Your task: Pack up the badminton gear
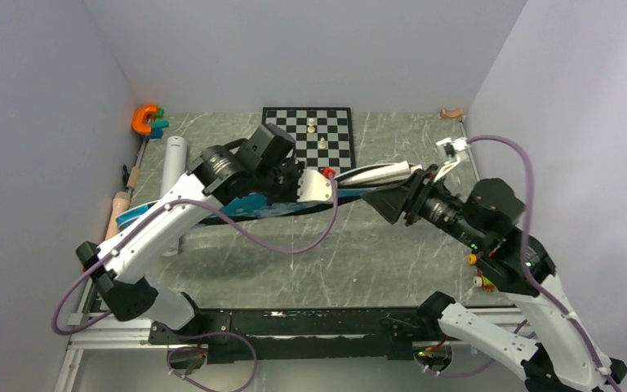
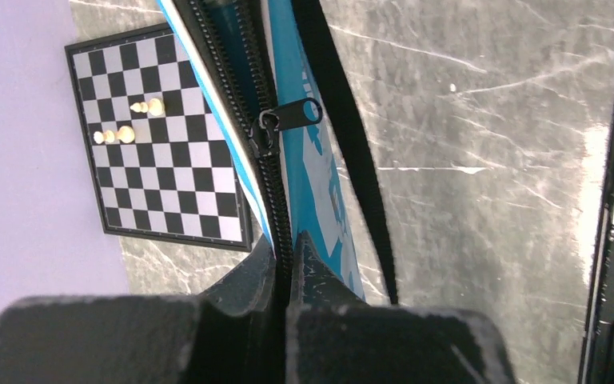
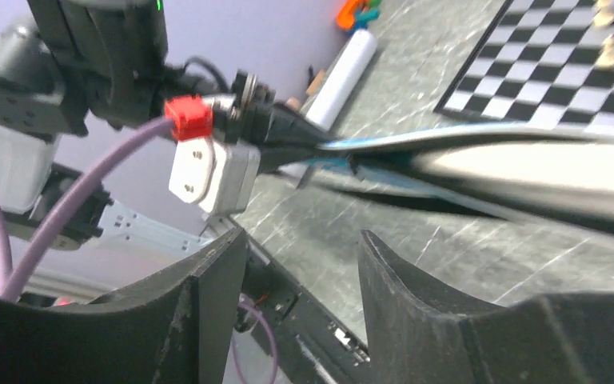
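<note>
Left gripper: clenched on bag edge, beside zipper.
Right gripper: released, empty.
Bag: likely soft, light, floppy; best held by seam.

A robotics lab's test cell. The left arm and right arm are bolted to a metal rail at the near edge of a marble-patterned table, with purple cables looping off them. Plain pale walls box the table in on the left, far and right sides. The props are mismatched — chessboard, tube, bag and an orange gadget.
</note>
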Action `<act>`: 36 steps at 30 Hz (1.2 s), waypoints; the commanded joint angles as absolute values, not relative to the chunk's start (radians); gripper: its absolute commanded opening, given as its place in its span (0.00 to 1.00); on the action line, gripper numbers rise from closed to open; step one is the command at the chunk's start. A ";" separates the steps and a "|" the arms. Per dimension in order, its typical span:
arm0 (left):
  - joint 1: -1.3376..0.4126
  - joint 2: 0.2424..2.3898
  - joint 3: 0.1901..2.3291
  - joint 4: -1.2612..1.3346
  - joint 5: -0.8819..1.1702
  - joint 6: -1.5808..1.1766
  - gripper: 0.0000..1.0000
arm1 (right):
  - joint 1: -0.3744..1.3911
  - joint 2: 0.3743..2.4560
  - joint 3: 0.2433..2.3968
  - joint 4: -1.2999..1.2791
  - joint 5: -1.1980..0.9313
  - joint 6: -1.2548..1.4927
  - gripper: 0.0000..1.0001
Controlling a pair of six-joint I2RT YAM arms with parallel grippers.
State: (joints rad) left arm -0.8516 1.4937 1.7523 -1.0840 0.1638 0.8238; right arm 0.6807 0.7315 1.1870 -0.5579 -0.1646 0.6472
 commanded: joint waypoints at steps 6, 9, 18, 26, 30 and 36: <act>-0.861 1.282 1.616 -1.114 0.263 0.839 0.00 | 0.684 0.704 1.370 -0.829 0.319 0.538 0.23; -0.858 1.248 1.572 -1.112 0.267 0.816 0.00 | 0.684 0.707 1.340 -0.867 0.395 0.567 0.11; -0.804 1.151 1.414 -1.087 0.285 0.827 0.00 | 0.683 0.603 1.202 -0.900 0.473 0.681 0.00; -0.798 1.162 1.421 -1.073 0.297 0.823 0.00 | 0.684 0.607 1.061 -0.889 0.408 0.759 0.00; -0.796 1.168 1.431 -1.075 0.299 0.815 0.00 | 0.683 0.596 1.020 -0.859 0.391 0.781 0.00; -0.796 1.178 1.441 -1.074 0.311 0.812 0.00 | 0.681 0.586 0.952 -0.821 0.366 0.813 0.00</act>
State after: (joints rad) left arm -0.7998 1.1881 1.3895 -1.1461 0.2649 0.8177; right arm 0.6815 0.6033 0.9863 -0.8860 0.3916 0.7799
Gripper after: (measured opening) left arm 0.047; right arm 0.008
